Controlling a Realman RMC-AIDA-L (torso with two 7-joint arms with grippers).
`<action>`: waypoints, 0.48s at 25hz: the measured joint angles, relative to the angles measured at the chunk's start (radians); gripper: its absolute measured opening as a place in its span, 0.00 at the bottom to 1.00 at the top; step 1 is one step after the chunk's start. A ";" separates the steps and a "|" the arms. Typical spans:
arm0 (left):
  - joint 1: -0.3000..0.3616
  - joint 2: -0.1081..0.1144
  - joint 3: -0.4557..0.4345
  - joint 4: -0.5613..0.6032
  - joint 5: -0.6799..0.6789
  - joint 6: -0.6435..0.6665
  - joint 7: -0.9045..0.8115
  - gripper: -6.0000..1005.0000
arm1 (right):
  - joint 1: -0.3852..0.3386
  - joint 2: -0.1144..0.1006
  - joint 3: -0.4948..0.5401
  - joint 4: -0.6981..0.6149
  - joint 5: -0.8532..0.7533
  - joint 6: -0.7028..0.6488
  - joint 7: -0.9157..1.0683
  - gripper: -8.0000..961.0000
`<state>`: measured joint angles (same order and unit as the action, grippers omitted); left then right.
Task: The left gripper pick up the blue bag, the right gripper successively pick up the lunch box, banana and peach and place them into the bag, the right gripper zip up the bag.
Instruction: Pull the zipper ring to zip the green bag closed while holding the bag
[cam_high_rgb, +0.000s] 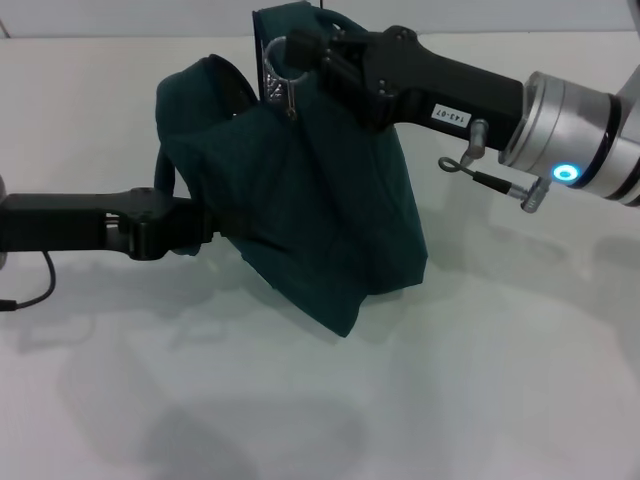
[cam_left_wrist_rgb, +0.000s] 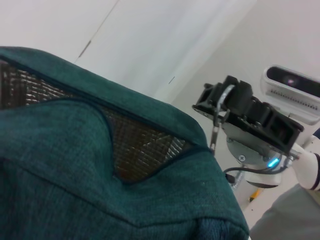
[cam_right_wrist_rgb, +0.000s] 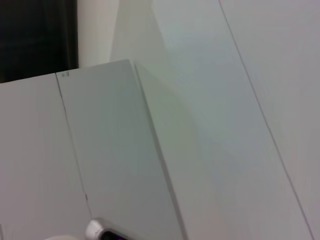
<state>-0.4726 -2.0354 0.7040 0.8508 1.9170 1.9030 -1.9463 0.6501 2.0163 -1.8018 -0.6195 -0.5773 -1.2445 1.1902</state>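
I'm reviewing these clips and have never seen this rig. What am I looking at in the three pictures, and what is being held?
This is a two-armed robot at a white table. The head view looks down from its head. The left gripper, all black, holds up the blue bag from the side by a pinch of its fabric. The right gripper, on the silver arm, is shut on the ring zipper pull at the bag's top. The left wrist view shows the bag's silver lining through a gap not yet zipped. The right wrist view shows pale walls, a dark area and a bit of the robot. No food is in sight.
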 joint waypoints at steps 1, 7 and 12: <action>0.000 0.000 0.000 0.000 0.000 0.000 0.000 0.01 | 0.000 0.000 -0.002 0.000 0.000 -0.004 0.001 0.08; 0.009 0.032 -0.074 -0.028 0.000 -0.004 0.004 0.01 | -0.005 0.006 -0.011 0.007 0.000 -0.046 0.003 0.08; 0.023 0.038 -0.106 -0.029 0.009 -0.009 0.012 0.01 | -0.008 0.009 -0.030 0.011 -0.001 -0.074 0.003 0.08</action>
<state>-0.4496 -1.9974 0.5979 0.8220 1.9261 1.8944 -1.9339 0.6417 2.0255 -1.8323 -0.6084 -0.5783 -1.3184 1.1931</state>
